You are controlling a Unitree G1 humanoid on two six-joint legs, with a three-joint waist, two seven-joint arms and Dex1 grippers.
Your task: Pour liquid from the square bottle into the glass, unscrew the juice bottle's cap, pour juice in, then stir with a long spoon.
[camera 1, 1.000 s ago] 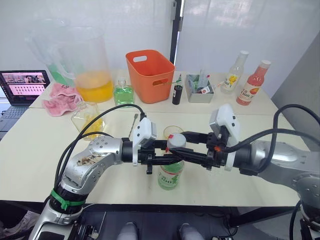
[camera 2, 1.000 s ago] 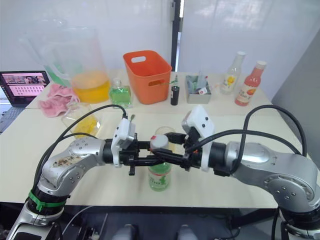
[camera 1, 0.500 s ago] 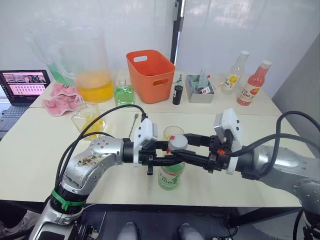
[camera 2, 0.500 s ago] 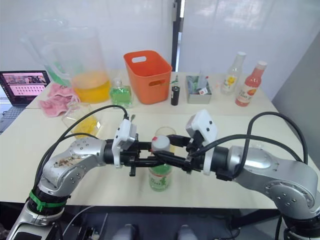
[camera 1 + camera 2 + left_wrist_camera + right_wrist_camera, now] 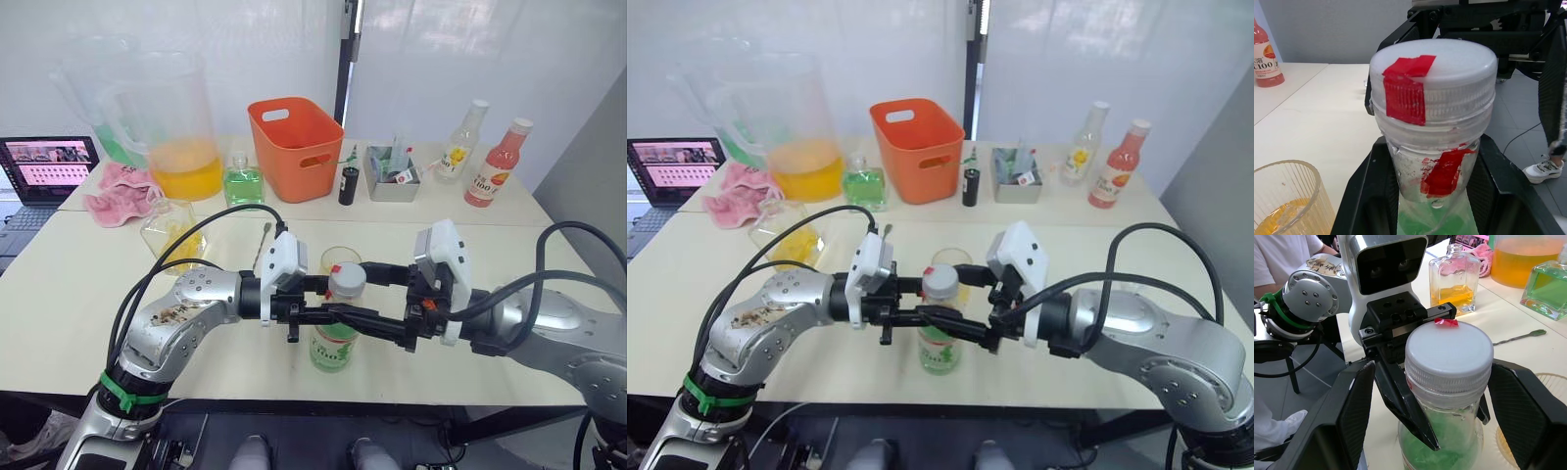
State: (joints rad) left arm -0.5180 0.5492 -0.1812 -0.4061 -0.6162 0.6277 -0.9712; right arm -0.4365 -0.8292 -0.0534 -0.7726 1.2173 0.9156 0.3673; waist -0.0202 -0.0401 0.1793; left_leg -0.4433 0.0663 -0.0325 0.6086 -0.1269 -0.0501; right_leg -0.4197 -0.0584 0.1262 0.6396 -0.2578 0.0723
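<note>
The left gripper (image 5: 328, 311) clamps the neck of the tall clear plastic juice bottle with a green-and-white label (image 5: 334, 343), which stands upright on the pale table (image 5: 78, 294). The right gripper (image 5: 345, 302) faces it, its black fingers (image 5: 1354, 411) spread wide on either side of the white ribbed screw cap (image 5: 1448, 357), not touching it. Just beyond both grippers stands the small ribbed clear glass tumbler (image 5: 1288, 200) holding yellow liquid.
</note>
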